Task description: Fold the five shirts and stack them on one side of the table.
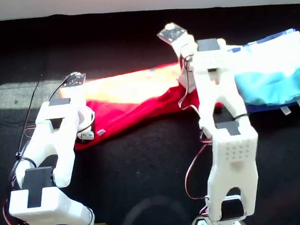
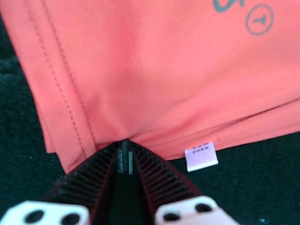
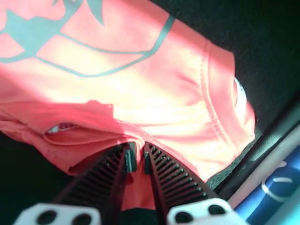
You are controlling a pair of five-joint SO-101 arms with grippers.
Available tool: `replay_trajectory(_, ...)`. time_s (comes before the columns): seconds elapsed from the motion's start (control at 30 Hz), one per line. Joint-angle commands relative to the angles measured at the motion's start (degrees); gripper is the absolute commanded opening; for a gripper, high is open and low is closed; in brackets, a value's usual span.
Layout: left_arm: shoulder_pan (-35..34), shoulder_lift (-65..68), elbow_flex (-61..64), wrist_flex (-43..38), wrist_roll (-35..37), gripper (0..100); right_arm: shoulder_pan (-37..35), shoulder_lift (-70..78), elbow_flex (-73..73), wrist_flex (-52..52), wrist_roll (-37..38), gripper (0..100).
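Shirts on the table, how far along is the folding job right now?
Done: a stack of folded white and blue fabric shirts sits at one side of the black table; how many I cannot tell. In hand: the red fabric shirt lies mid-table, the left hand and right hand each shut on its edge. Left: fold it and add it to the stack.

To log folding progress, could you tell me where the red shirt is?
In the high view the red shirt lies mid-table, stretched between the left gripper and right gripper, both shut on it, beside the folded stack on the right.
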Motion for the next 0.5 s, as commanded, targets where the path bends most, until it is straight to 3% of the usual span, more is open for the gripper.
replay_trajectory(0.0, -0.8, 0.4, -0.9, -1.8, 0.2, 1, 0.5, 6.9, -14.6, 0.9, 0.1, 1.0)
replay_trajectory(0.07, -0.8, 0.4, -0.9, -1.8, 0.2, 1, 0.5, 11.4, -20.1, 2.9, -1.6, 3.4)
replay_trajectory(0.23, -0.8, 0.4, -0.9, -1.8, 0.2, 1, 0.9, 19.1, -31.7, 4.6, -9.2, 21.5)
replay_trajectory(0.47, -0.8, 0.4, -0.9, -1.8, 0.2, 1, 1.3, 20.8, -48.4, 10.2, -16.9, 21.3)
